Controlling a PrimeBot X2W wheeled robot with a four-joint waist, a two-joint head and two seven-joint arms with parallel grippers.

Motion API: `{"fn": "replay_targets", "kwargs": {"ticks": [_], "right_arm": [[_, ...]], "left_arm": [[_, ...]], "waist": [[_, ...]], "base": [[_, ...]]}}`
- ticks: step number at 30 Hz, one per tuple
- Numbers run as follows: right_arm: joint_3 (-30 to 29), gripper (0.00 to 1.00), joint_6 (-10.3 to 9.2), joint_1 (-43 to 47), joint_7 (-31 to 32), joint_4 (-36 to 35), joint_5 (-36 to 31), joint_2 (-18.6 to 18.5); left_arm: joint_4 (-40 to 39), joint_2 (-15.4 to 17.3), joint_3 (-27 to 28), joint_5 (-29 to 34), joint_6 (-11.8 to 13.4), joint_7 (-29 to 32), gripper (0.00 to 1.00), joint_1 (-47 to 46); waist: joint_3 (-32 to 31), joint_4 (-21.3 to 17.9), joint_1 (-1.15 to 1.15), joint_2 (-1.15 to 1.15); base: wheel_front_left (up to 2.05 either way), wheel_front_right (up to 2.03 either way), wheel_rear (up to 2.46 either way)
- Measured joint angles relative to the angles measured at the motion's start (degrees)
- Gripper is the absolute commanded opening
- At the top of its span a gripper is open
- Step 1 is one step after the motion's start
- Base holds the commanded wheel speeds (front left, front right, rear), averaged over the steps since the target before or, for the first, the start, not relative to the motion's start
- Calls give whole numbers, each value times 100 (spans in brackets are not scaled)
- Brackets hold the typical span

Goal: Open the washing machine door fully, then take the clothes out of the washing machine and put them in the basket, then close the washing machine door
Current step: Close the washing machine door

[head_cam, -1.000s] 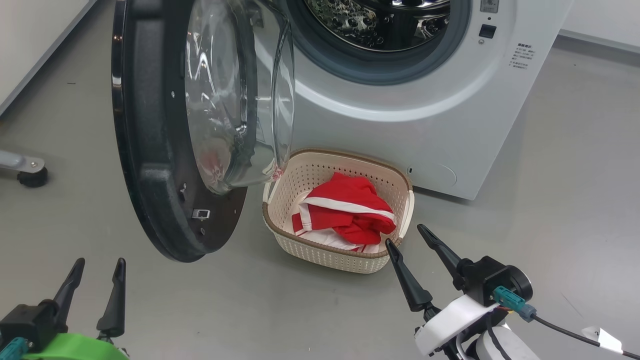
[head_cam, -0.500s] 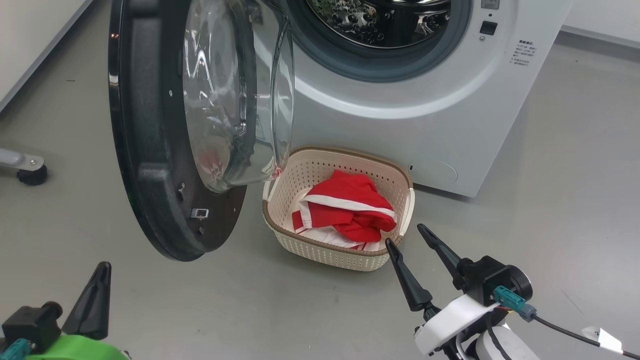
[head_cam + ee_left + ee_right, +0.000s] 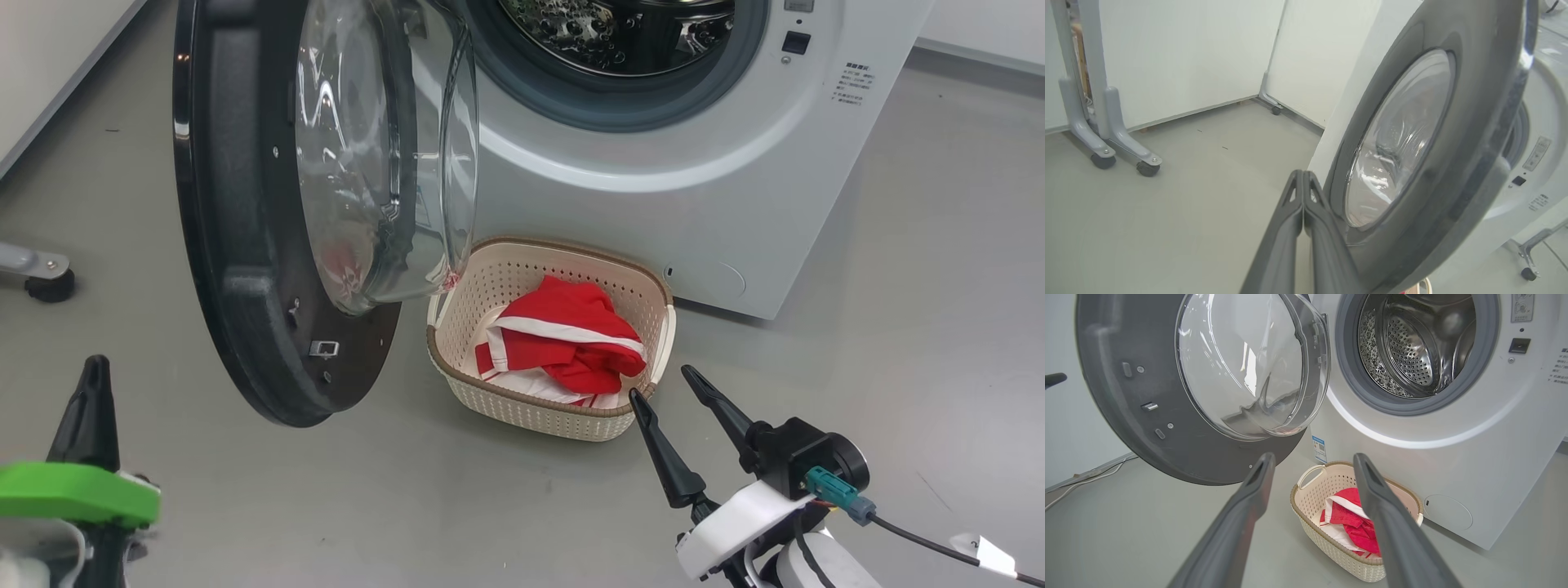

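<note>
The washing machine (image 3: pixel 653 204) stands with its steel drum (image 3: pixel 1412 347) in view and no cloth showing inside. The washing machine door (image 3: pixel 237 204) hangs open to the left, black rim and glass bowl facing the basket. The cream basket (image 3: pixel 531 416) sits on the floor below the drum mouth with the red and white clothes (image 3: pixel 571 335) inside. My left gripper (image 3: pixel 95 367) is shut on nothing at the lower left, clear of the door. In its wrist view the left gripper (image 3: pixel 1302 175) points beside the door's outer face (image 3: pixel 1474 122). My right gripper (image 3: pixel 663 384) is open just before the basket's near corner.
A grey stand on castors (image 3: pixel 1122 147) stands by the white wall panels to the left; one castor (image 3: pixel 41 282) shows at the head view's left edge. Bare grey floor lies between my grippers and the door. A cable (image 3: pixel 922 539) trails from my right wrist.
My left gripper has shut and swung left and a little up, with its wrist turned. The right arm, basket and clothes have stayed put.
</note>
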Motion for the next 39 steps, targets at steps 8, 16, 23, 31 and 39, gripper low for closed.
{"fn": "replay_targets", "kwargs": {"ticks": [8,16,23,31,39], "right_arm": [[21,100,0,-2,0,1,0,9],[1,100,0,-2,0,1,0,9],[-4,100,0,-2,0,1,-1,9],[-1,100,1,-2,0,4,-4,7],[85,100,5,-40,0,8,-29,8]], "left_arm": [[69,-821,922,-2494,49,1085,0,-489],[46,-1160,1191,-4109,659,2372,0,-886],[-21,-1163,1224,-4673,1124,3044,0,-918],[-193,-1165,1241,-5194,1295,3599,0,-920],[-356,-1163,1233,-5441,1345,3885,0,-888]], "waist": [[19,-84,0,0],[30,-151,0,0],[36,-190,0,0],[62,-243,0,0],[141,-371,0,0]], "base": [[0,0,0],[0,0,0],[0,0,0],[0,0,0],[0,0,0]]}}
